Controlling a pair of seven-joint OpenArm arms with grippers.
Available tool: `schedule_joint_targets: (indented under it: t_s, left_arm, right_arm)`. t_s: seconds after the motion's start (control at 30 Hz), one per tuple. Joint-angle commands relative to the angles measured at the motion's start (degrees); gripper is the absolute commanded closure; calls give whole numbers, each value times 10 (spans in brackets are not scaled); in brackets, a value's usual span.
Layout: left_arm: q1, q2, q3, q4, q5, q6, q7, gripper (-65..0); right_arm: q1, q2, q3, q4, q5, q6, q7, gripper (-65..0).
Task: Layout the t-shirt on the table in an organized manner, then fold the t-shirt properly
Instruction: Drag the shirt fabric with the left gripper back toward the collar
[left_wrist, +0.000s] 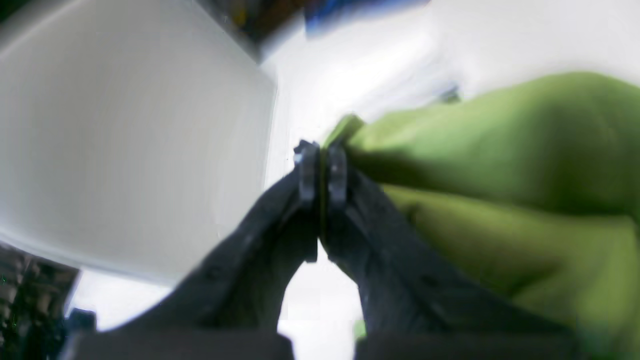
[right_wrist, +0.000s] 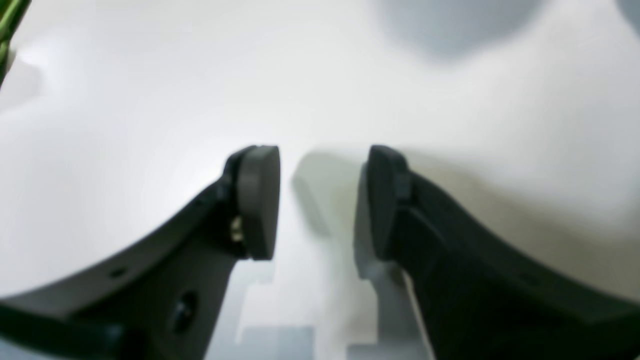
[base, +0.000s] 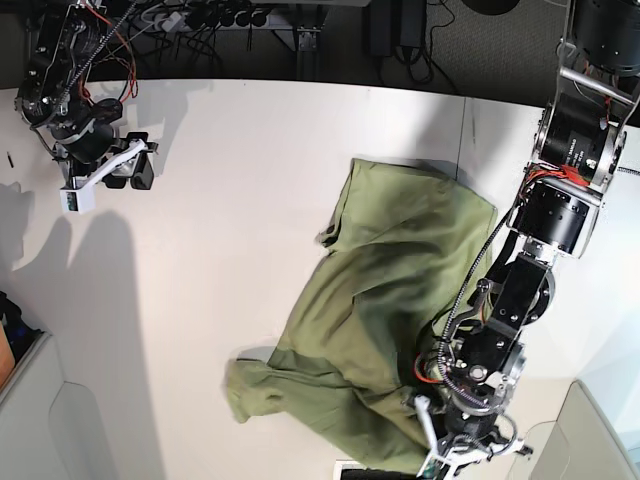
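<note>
The olive-green t-shirt (base: 380, 310) lies crumpled and partly spread on the white table (base: 230, 200), right of the middle. My left gripper (left_wrist: 322, 175) is shut on an edge of the t-shirt (left_wrist: 500, 170); a thin strip of green cloth shows between its pads. In the base view this gripper (base: 428, 440) sits at the shirt's near right corner. My right gripper (right_wrist: 324, 200) is open and empty, well above the bare table (right_wrist: 150, 100), far from the shirt at the far left (base: 125, 168). A sliver of green (right_wrist: 7, 20) shows at the right wrist view's top left.
A grey bin (base: 60, 420) stands at the near left corner and another (base: 600, 430) at the near right. A pale grey bin wall (left_wrist: 125, 150) fills the left of the left wrist view. Cables and equipment (base: 200, 20) lie beyond the far edge.
</note>
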Motion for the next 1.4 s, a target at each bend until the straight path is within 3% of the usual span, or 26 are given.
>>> schedule_joint_targets:
  t_s: [0.0,0.07,0.13,0.2,0.23,0.33,0.47,0.53,0.6,0.7,0.83,1.03,1.2,1.37]
  left_arm:
    - [-19,-2,-7,-21,-8,-12,-22,0]
    - [-19,-1,-9,-76,-21,-49,-30,-35]
    - [-16,-2,-9,-113,-28,-71,-29,-162]
    - [-13,-4,-9,-125,-30,-64,2,-243]
    - [-12,-5,-9,-122,-41,-52,24,-245]
    - [-5,-15,-9,-77,-79,-15,52,-244]
    - [20,-31,-9,73,-69,55,54,-243]
    - [29,-31,-9,149,-64,65,69,-243]
    - [38,-23,-8,202,-77,45,69,-215]
    - [52,3,5,205,-108,-13,50,-115]
    - [71,55,44,139,-116,-24,5,0]
    - [69,127,99,-18,-78,-24,-81,0]
    - [59,171,100,-125,-77,-40,-90,0]
    - [41,186,100,-179,-64,-43,-89,0]
  right_arm:
    - [5,6,2,10,10,2,13,-280]
    - [6,6,2,10,19,2,18,-280]
    - [7,4,2,10,25,2,23,-280]
    - [9,-2,2,10,24,2,24,-280]
    - [9,-5,2,10,25,3,24,-280]
    - [9,-14,2,10,22,3,28,-280]
    - [9,-16,2,10,20,3,31,-280]
    - [9,-16,2,10,20,3,31,-280]
    - [9,-16,2,10,21,3,31,-280]
    - [9,-21,2,10,20,2,31,-280]
    - [9,-23,2,10,9,3,32,-251]
    - [8,-27,2,10,5,3,34,0]
    - [8,-39,2,10,5,3,27,0]
    - [8,-45,2,10,5,13,26,0]
